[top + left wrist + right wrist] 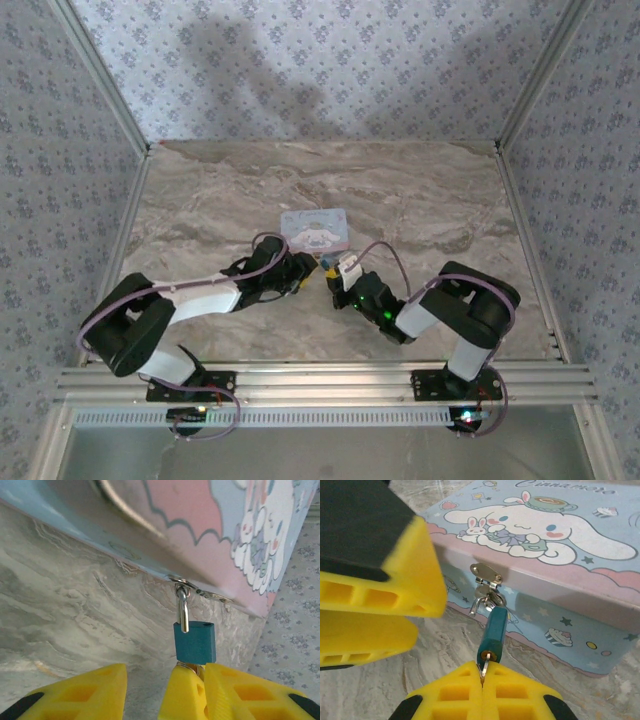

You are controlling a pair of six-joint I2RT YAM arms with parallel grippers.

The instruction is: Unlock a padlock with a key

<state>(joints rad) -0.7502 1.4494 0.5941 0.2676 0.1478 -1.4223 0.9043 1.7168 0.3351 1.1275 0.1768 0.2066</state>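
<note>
A small teal padlock (494,630) hangs by its silver shackle from the hasp (486,573) of a pale blue cartoon tin (560,555). One shackle end looks free of the body. A key (485,661) sits in the keyhole at the padlock's bottom, and my right gripper (482,667) is shut on it. In the left wrist view the padlock (195,642) hangs just ahead of my left gripper (164,667), which is open and not touching it. The right gripper's yellow fingertip stands between the left fingers. From above, the left gripper (308,270) and the right gripper (332,272) meet at the tin's (315,228) near side.
The marble table (420,200) stretches wide behind and beside the tin. Patterned walls and aluminium posts (130,220) bound it on three sides. The left gripper's yellow fingers (395,595) stand close to the left of the padlock in the right wrist view.
</note>
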